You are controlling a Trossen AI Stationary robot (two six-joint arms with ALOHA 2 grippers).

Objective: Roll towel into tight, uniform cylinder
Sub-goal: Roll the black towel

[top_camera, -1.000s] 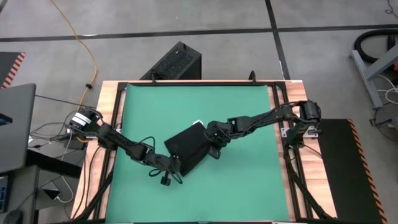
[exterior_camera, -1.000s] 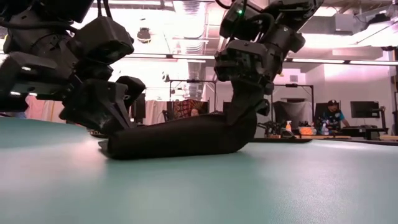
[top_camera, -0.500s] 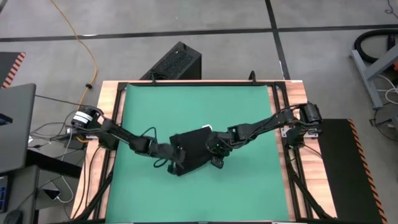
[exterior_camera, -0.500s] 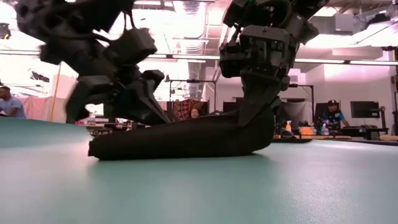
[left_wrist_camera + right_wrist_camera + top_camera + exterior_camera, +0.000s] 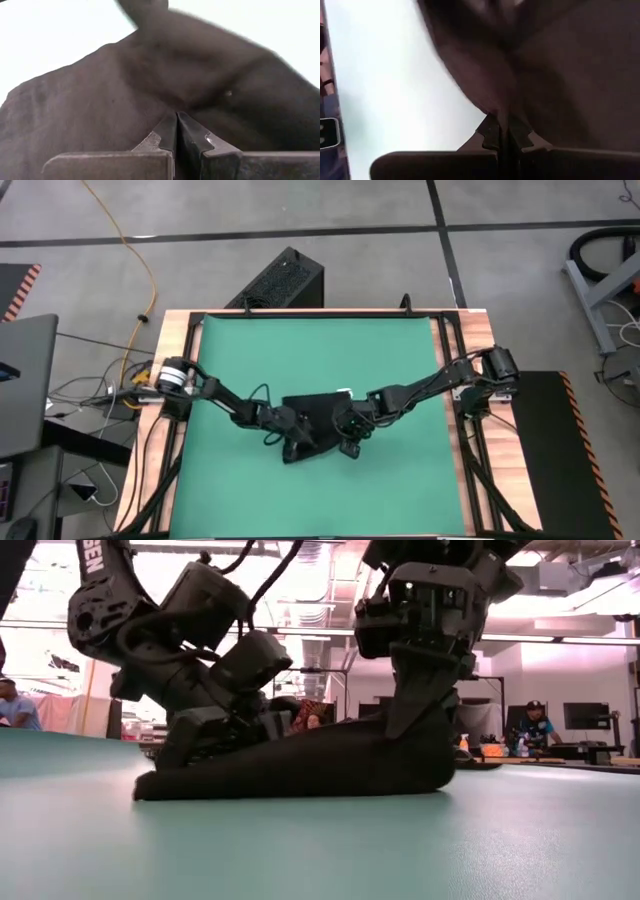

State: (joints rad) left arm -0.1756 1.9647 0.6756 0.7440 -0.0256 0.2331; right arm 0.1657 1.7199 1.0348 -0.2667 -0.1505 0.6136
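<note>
The right gripper (image 5: pixel 346 438), jaws pinched on the black towel (image 5: pixel 318 408), holds it bunched for rolling, the left gripper shut empty against it.

The high view looks straight down on the whole green mat (image 5: pixel 400 360), both arms reaching in from the frame's left and right edges toward centre. The low view sits at mat level, facing across into the room, very near the towel (image 5: pixel 300 765) — the same dark bundle at the centre of the high frame. Each wrist view looks past its own fingers, pressed so close that cloth fills most of the frame; which part of it, probably an edge, is hard to tell.
</note>
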